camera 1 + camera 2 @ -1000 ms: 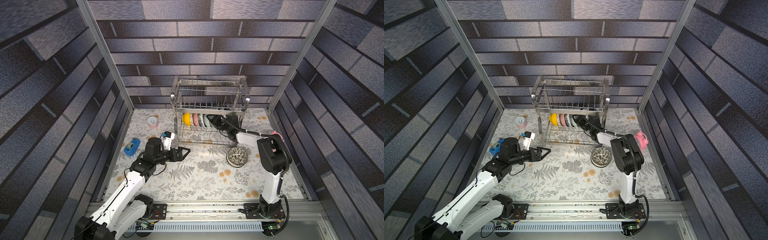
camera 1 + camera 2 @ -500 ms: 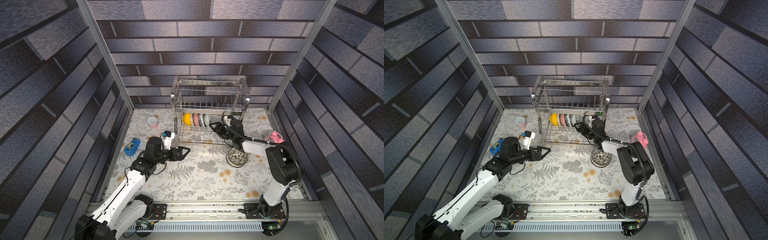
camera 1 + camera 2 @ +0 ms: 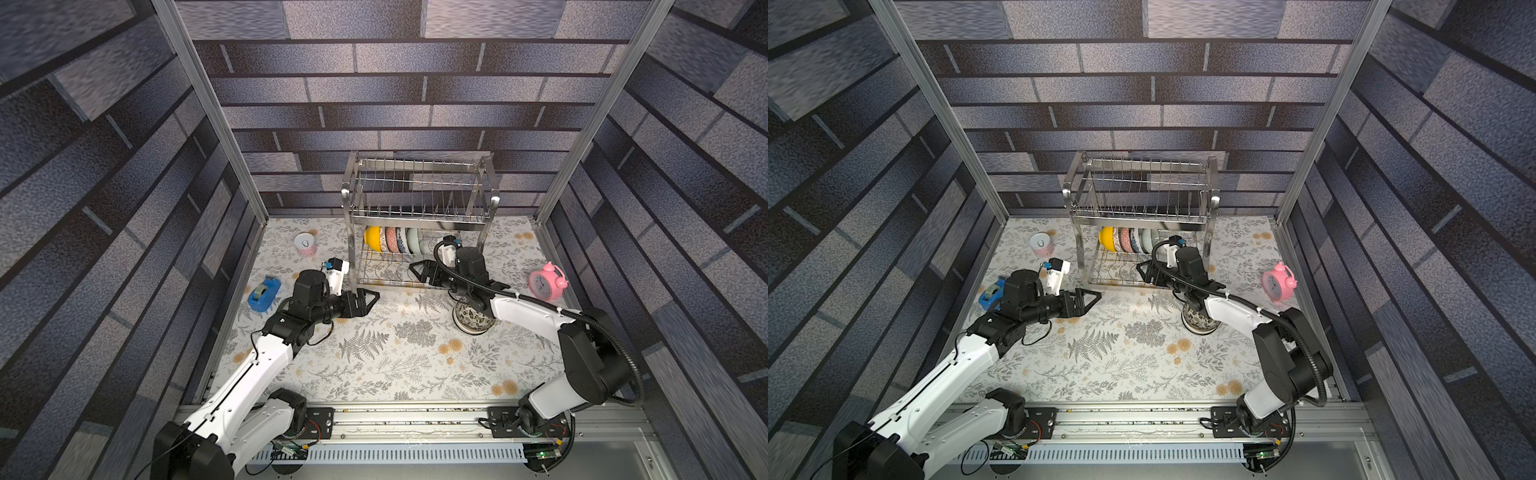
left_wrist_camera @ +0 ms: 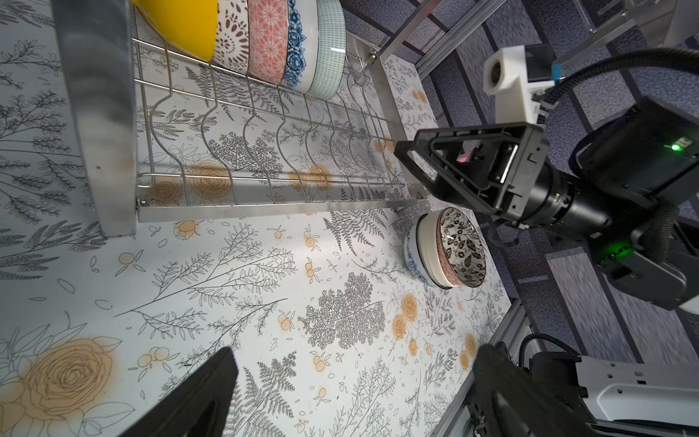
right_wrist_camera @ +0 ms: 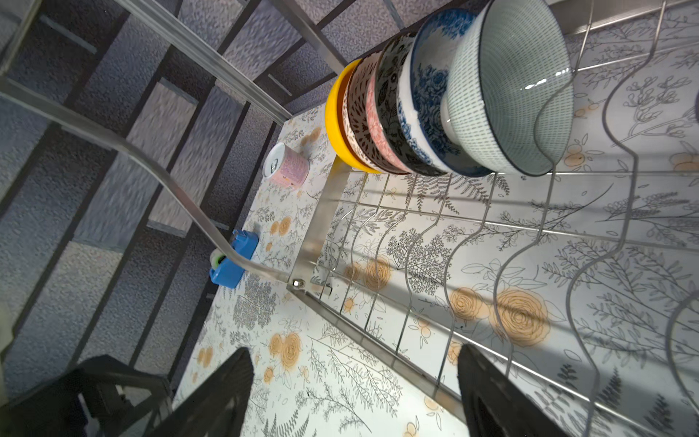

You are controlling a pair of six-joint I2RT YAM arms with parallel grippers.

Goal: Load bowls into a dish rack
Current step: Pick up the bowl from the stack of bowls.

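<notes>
**Bowls on the lower tier, a stack on the table, both grippers empty**

In both top views the dish rack [image 3: 415,218] [image 3: 1142,216] stood at the back of the flower-printed table [image 3: 395,374]. A row of bowls [image 3: 395,240] [image 3: 1129,240] stood on edge at the left end of its lower tier. A stack of bowls [image 3: 471,322] [image 3: 1198,322] sat on the table in front of the rack's right end, partly under the right arm. The right gripper [image 3: 419,270] [image 3: 1146,270] hung at the front of the lower tier. The left gripper [image 3: 368,300] [image 3: 1090,299] was near the rack's front left post. A pink-and-white can [image 3: 305,245], a blue tape dispenser [image 3: 264,293] and a pink alarm clock [image 3: 546,281] lay off to the sides.

In the left wrist view the left gripper [image 4: 355,386] had its jaws wide apart over bare table, holding nothing. Five racked bowls showed, from the yellow bowl [image 4: 185,22] to the pale green bowl [image 4: 329,49]. The stack of bowls [image 4: 446,249] sat just beside the rack, near the right gripper [image 4: 416,166].

In the right wrist view the right gripper [image 5: 355,389] had its jaws spread with nothing between them, facing the rack's front rail. The pale green bowl [image 5: 510,87] was the nearest of the row.
</notes>
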